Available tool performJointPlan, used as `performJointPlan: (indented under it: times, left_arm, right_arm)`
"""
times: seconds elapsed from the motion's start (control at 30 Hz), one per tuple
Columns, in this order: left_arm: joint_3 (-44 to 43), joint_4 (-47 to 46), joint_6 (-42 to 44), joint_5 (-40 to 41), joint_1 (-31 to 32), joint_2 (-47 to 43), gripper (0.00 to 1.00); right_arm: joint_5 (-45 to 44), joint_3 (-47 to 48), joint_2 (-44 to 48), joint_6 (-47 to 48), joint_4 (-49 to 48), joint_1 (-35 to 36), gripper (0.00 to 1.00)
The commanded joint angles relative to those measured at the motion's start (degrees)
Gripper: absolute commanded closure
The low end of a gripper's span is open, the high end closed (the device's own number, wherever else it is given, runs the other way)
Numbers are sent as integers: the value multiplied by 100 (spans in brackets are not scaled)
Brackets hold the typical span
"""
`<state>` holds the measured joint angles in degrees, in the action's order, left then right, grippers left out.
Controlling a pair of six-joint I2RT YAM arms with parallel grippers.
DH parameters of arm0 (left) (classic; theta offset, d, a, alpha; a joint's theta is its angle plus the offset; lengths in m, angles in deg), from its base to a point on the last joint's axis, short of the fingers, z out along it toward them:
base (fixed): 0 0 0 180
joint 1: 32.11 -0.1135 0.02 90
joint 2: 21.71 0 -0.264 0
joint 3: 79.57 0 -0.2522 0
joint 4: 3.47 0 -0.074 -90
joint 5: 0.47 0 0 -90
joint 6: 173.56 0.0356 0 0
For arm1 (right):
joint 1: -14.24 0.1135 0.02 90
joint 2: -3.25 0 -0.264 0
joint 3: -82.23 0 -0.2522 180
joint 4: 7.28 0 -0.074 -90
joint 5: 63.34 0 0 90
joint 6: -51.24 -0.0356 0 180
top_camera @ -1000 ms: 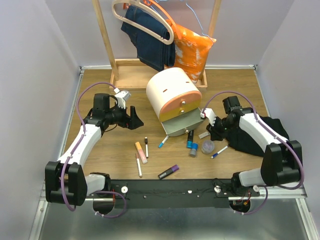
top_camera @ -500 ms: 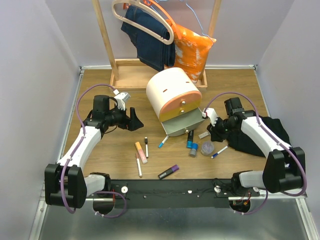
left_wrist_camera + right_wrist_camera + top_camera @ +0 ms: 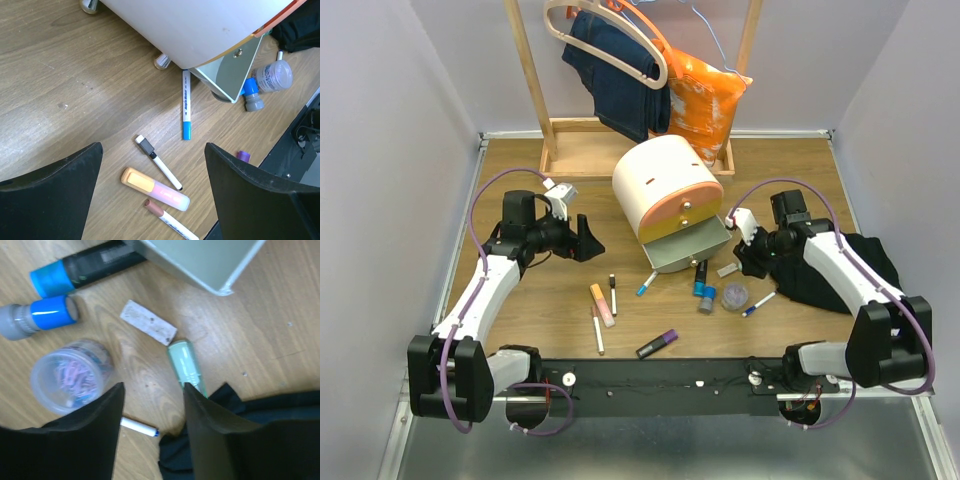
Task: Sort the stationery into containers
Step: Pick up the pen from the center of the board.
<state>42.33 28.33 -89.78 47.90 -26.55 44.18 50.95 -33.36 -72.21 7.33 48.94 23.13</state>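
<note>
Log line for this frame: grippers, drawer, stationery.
left gripper: open, empty, above pens | right gripper: open, empty, near clear tub | drawer: pulled out | pens: loose on table

Even bright light; soft shadows; right wrist view blurred.

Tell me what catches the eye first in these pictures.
The cream, round-topped cabinet in the middle stands out first, its lowest drawer pulled open. Pens and markers lie scattered on the wooden table in front of it, among them an orange-pink highlighter. Behind, a bright orange bag hangs from the wooden rack.
</note>
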Motion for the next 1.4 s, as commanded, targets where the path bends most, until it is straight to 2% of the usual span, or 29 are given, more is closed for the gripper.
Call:
performJointPlan:
  times: [0.0,0.03,0.07,0.13,0.47,0.9,1.03,1.2,1.37]
  left_arm:
    - [13,129,156,-30,-73,-85,8]
    - [-13,155,173,-30,-73,-76,8]
    - [-22,182,182,-38,-73,-85,8]
    - [-49,252,244,-39,-82,-41,8]
    - [-330,551,525,93,-152,258,8]
    - [-629,771,815,295,-275,636,8]
    - [-646,788,850,339,-284,706,8]
    - [-646,710,798,296,-284,785,8]
    - [-533,490,657,208,-284,777,8]
  right_arm:
    - [-355,85,-179,322,-448,-176,36]
    - [-381,94,-223,374,-518,-194,34]
    - [-416,137,-371,488,-537,-212,25]
    - [-408,190,-504,620,-537,-291,24]
    - [-179,278,-1119,1877,-616,-502,27]
    - [110,463,-1946,2405,-475,-519,32]
    - [120,393,-2069,2502,-492,-519,36]
    - [154,366,-2069,2502,-326,-519,55]
    - [155,349,-1386,2396,-19,-519,61]
